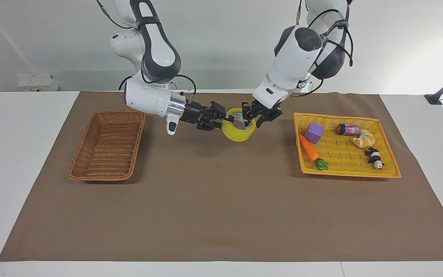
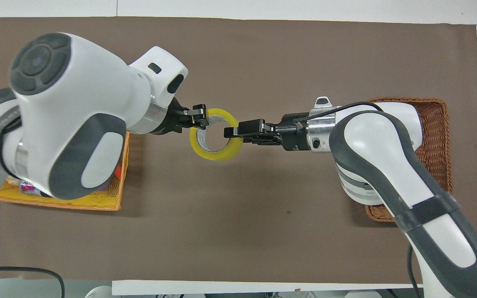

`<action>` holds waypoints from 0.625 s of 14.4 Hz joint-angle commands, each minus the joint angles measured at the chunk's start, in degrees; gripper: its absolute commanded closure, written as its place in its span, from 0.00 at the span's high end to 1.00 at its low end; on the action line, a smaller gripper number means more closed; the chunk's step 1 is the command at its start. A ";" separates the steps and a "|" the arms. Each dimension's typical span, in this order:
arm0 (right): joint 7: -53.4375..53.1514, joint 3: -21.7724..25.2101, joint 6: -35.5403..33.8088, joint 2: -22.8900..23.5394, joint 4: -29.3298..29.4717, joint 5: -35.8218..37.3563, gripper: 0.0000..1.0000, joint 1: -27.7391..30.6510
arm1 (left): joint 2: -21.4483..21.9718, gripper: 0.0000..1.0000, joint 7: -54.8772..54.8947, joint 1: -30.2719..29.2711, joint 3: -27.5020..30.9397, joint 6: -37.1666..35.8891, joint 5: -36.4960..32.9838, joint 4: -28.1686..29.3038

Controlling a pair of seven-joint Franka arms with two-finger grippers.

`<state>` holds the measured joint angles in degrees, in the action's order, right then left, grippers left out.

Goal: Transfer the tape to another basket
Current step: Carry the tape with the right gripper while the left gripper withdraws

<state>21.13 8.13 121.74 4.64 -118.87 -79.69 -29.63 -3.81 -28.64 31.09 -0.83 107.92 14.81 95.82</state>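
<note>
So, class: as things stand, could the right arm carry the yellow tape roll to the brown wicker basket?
Probably yes: the right gripper grips the yellow tape roll, and bare mat lies between it and the brown wicker basket.
</note>
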 commanded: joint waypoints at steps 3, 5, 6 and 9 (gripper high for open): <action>1.28 -0.13 -0.28 -0.34 -0.23 -1.26 0.00 0.36 | 4.34 1.00 12.59 -13.03 2.41 -7.10 -0.49 -0.46; 1.37 -0.05 -1.32 -0.42 -0.31 -1.17 0.00 0.62 | 4.34 1.00 24.19 -20.87 2.41 -10.52 -4.42 -0.55; 1.55 0.04 -2.20 -0.43 -0.31 -1.00 0.00 1.32 | 4.52 1.00 28.86 -23.24 2.50 -11.67 -7.75 -0.55; 3.04 0.13 -7.90 -0.60 -0.14 1.10 0.00 7.01 | 4.95 1.00 40.12 -27.04 2.76 -15.28 -19.53 -0.64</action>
<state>21.73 8.27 118.60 4.70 -118.86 -79.39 -27.10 0.60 6.34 5.01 2.60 95.29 0.86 95.46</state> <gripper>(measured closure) 0.454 0.000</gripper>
